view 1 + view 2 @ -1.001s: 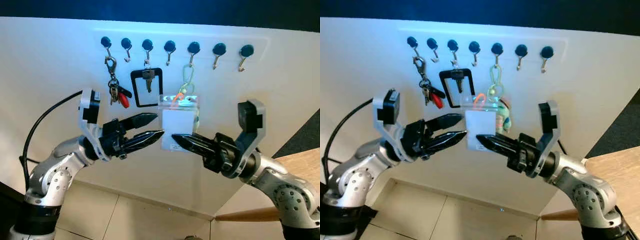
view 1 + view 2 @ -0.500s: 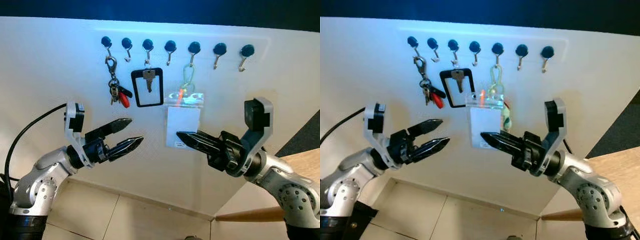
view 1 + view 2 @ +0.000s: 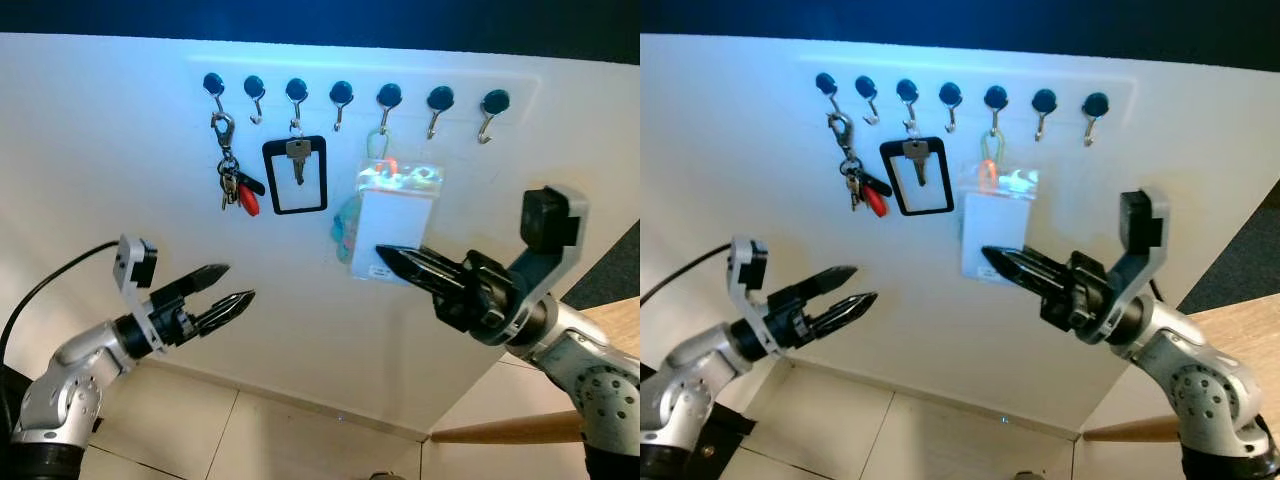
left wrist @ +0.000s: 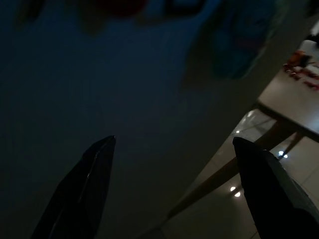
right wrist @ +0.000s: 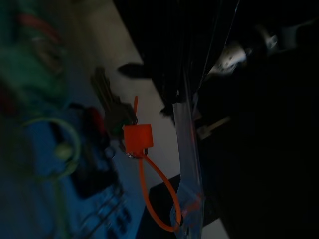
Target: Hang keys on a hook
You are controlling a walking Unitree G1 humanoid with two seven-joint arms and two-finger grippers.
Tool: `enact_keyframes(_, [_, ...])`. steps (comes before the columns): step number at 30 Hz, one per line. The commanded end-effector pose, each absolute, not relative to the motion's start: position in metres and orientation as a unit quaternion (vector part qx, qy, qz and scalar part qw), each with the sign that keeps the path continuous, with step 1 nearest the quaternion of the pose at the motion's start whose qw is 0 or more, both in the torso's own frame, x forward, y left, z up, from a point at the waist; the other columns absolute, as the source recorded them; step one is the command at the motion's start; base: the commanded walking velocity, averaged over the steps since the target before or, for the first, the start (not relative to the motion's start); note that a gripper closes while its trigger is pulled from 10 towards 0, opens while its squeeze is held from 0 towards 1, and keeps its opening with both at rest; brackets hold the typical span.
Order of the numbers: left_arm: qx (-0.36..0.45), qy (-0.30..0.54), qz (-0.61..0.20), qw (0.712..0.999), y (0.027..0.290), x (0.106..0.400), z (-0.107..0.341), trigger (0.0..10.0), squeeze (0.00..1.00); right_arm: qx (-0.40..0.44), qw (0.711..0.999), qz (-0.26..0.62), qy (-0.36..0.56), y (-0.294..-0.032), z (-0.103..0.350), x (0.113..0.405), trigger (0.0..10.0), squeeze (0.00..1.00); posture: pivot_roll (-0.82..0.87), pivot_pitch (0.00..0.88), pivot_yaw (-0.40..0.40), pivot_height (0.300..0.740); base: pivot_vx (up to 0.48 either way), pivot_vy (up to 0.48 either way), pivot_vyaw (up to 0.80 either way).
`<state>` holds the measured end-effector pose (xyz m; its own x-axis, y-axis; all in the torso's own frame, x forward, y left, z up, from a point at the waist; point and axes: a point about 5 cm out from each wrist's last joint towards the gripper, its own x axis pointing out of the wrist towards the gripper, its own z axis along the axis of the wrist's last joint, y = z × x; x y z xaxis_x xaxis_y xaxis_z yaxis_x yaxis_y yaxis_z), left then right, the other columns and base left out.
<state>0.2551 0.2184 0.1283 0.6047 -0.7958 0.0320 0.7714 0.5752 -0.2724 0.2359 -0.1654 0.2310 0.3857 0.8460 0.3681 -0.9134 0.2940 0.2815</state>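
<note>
My right gripper [image 3: 383, 256] is shut on the lower edge of a clear card holder [image 3: 395, 225] with a white card and an orange loop [image 5: 154, 196]. It holds the holder up against the white wall, just below the row of dark-knobbed hooks [image 3: 388, 97]. A green carabiner [image 3: 377, 145] with a teal charm hangs from the hook right above it. Low on the left, my left gripper [image 3: 240, 282] stands open and holds nothing, well apart from the holder. In the right wrist view the clear sleeve [image 5: 187, 144] shows edge-on beside an orange tag [image 5: 137, 138].
A key bunch with a red tag [image 3: 232, 183] hangs on the first hook. A black frame with a key [image 3: 295, 175] hangs on the third. Bare hooks [image 3: 437, 103] stand at the right end. A wooden table [image 3: 612, 318] sits at the right over a tiled floor [image 3: 250, 430].
My left gripper has drawn back down and to the left, away from the card holder. My right gripper has carried the holder up and to the right, closer to the hooks.
</note>
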Motion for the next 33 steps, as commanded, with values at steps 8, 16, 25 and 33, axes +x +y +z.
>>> enact_keyframes(8, [-0.11, 0.08, -0.397, 0.907, 0.236, 0.249, 0.103, 10.0, 0.0, 0.223, 0.82, 0.517, -0.104, -0.173, 0.24, 0.24, 0.0, 0.0, -0.13, 0.066, 0.07, 0.74, 0.0, 0.0, 0.0])
enact_keyframes(16, [-0.085, -0.022, -0.456, 0.886, 0.23, 0.243, 0.138, 10.0, 0.0, 0.224, 0.835, 0.489, -0.116, -0.177, 0.245, 0.245, 0.0, 0.0, -0.13, 0.072, 0.066, 0.74, 0.0, 0.0, 0.0])
enact_keyframes(25, [-0.065, -0.115, -0.526, 0.84, 0.227, 0.228, 0.187, 10.0, 0.0, 0.224, 0.847, 0.467, -0.117, -0.18, 0.247, 0.246, 0.0, 0.0, -0.13, 0.078, 0.066, 0.74, 0.0, 0.0, 0.0])
enact_keyframes(33, [-0.04, -0.159, -0.566, 0.808, 0.214, 0.221, 0.217, 10.0, 0.0, 0.22, 0.854, 0.455, -0.124, -0.179, 0.252, 0.248, 0.0, 0.0, -0.13, 0.079, 0.061, 0.74, 0.0, 0.0, 0.0])
